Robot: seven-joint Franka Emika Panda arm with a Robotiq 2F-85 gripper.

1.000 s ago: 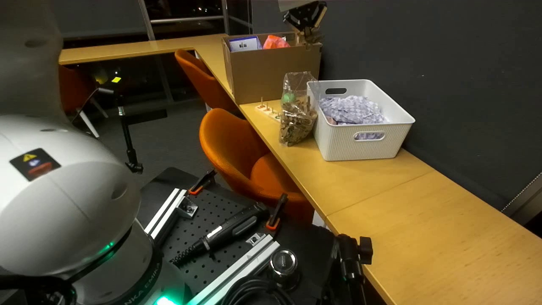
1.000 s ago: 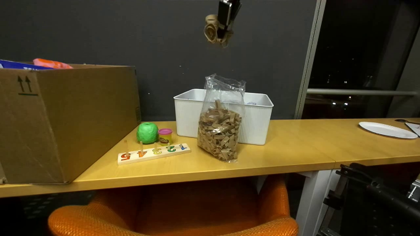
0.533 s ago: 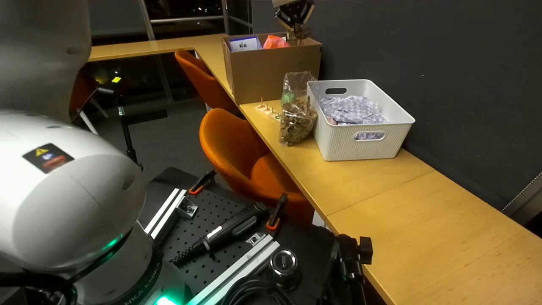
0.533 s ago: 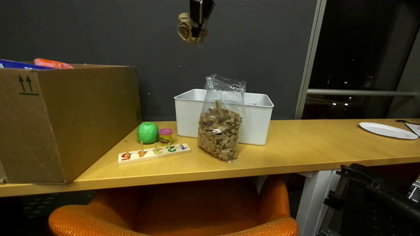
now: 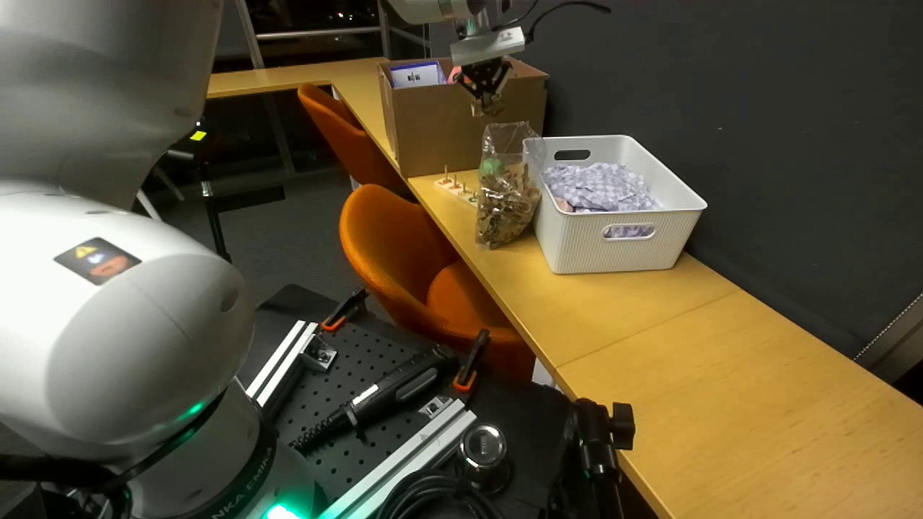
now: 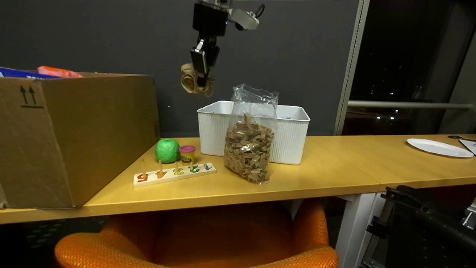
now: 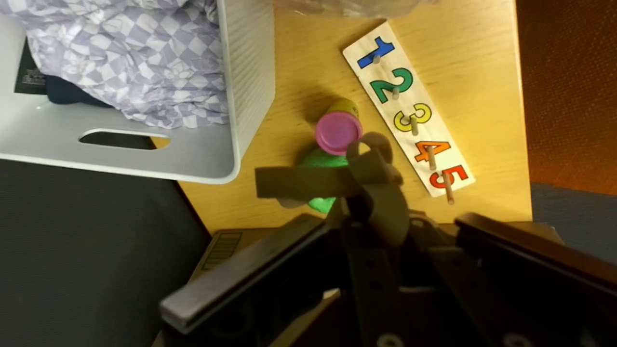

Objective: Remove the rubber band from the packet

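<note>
The packet is a clear plastic bag of tan rubber bands, standing upright on the table in both exterior views [image 5: 506, 209] [image 6: 248, 149]. Only a strip of clear plastic [image 7: 352, 6] shows at the top of the wrist view. My gripper [image 6: 203, 80] is shut on a small bunch of tan rubber bands [image 6: 188, 82] and holds them in the air, above the table and to the packet's left in that exterior view. The gripper also shows in an exterior view [image 5: 484, 101]. In the wrist view, the bands [image 7: 301, 183] stick out from between the dark fingertips [image 7: 371, 221].
A white basket [image 5: 613, 252] with checkered cloth stands beside the packet. A cardboard box [image 6: 108, 149] stands at the left. A green ball [image 6: 167, 150], a pink-lidded tub [image 7: 339, 133] and a numbered peg board [image 7: 409, 111] lie below the gripper. A white plate [image 6: 438, 148] lies right.
My gripper with the bands has moved left and then down in an exterior view, toward the table between box and packet. The packet and other objects have not moved.
</note>
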